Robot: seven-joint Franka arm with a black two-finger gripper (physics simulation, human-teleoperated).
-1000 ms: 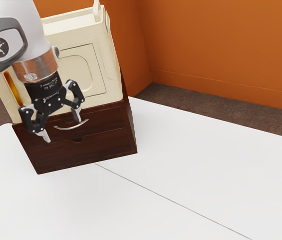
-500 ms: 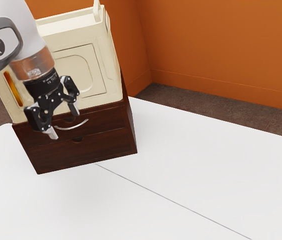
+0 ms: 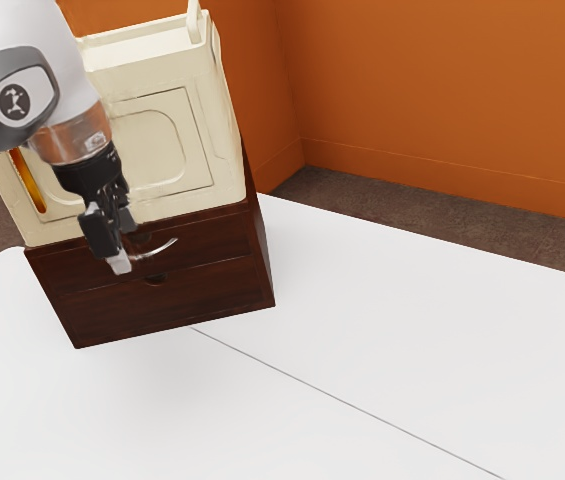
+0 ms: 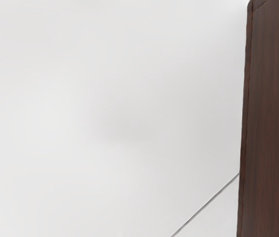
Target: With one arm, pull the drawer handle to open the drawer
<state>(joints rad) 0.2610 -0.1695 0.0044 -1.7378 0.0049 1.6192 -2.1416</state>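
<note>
My gripper (image 3: 124, 245) is at the left end of the silvery curved handle (image 3: 162, 249) on the upper drawer (image 3: 212, 243) in the exterior view. Its fingers stand apart, one nearer the camera and one behind, and the near one hides the handle's left end. Contact with the handle cannot be made out. The upper drawer's front sits flush in the dark wooden cabinet (image 3: 172, 310). Alongside the white table in the wrist view is the cabinet (image 4: 267, 98), with a dark round notch.
A cream box-like case (image 3: 157, 140) stands on top of the cabinet, close behind my hand. The white table (image 3: 382, 330) extends in front of the cabinet and toward the exterior view's right. Orange walls (image 3: 442, 90) rise beyond.
My hand has turned about its own axis, so the fingers now line up one behind the other. It has also shifted slightly toward the exterior view's right. The drawer and handle have not moved.
</note>
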